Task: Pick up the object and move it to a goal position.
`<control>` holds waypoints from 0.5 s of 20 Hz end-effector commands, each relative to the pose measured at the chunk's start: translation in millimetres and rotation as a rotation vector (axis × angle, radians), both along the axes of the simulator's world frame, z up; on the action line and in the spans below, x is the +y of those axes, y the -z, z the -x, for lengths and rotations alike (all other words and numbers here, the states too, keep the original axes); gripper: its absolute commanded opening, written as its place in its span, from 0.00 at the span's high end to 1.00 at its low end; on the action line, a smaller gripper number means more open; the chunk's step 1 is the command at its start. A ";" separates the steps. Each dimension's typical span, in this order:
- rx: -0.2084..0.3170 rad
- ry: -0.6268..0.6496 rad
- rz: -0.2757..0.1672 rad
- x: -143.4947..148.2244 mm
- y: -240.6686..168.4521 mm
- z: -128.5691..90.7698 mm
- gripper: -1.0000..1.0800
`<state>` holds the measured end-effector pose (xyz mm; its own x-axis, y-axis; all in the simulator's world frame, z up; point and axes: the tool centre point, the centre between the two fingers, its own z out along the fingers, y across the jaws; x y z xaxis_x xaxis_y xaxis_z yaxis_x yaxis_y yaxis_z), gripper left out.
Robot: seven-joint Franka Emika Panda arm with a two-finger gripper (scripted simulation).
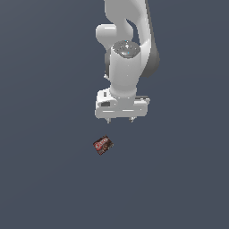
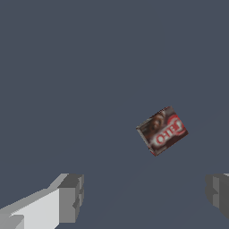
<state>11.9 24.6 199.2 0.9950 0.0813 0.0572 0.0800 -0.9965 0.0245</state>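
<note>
I saw the small dark brown box point(image 1: 103, 145) point(image 2: 162, 130) (red and white label up, turned askew) lying flat on the plain grey surface point(image 1: 44, 179), toward the exterior view's left of my gripper point(image 1: 120, 120) point(image 2: 143, 197), which hung above it with fingers point(image 2: 71, 197) spread wide, holding nothing.

The box point(image 1: 103, 145) is showing a dark brown face with a red label carrying white printed lettering, and a lighter brown patch is sitting beside the red in the wrist view point(image 2: 162, 130). The arm point(image 1: 127, 49) is showing glossy white shells with dark grey at the joints. The gripper point(image 1: 120, 120) body is appearing white, while its fingers point(image 2: 71, 198) are showing mid grey pads. The desk point(image 1: 44, 179) is showing one plain, unpatterned slate blue-grey throughout.
</note>
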 end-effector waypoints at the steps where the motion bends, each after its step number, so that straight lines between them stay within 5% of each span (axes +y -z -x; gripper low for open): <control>1: 0.000 0.000 0.000 0.0 0.0 0.0 0.04; 10: -0.034 0.018 -0.004 5.2 -20.2 -3.9 0.04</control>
